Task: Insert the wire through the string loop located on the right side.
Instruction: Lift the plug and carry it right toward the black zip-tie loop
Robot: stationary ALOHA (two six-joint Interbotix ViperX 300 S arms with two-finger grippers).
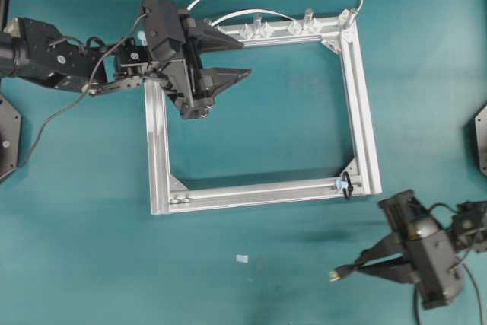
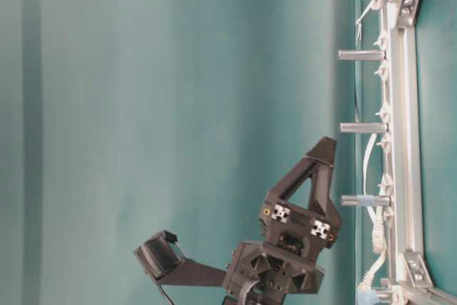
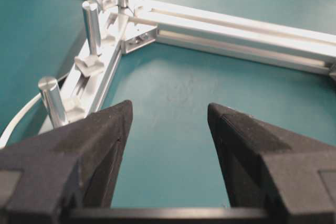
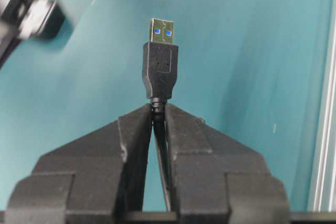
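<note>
Flanking the string loop (image 1: 347,185): silver frame (image 1: 364,112).

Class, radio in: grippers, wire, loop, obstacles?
Right gripper shut on wire. Left gripper open, empty. String loop unthreaded, plug short of it. Path looks clear.

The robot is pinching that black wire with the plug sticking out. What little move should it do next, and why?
Probably lift and swing the right gripper up toward the string loop on the frame. It already pinches the wire just behind the plug, which pokes out free, but the plug sits below the frame and points left, not at the loop. The left gripper is open and holds nothing.
</note>
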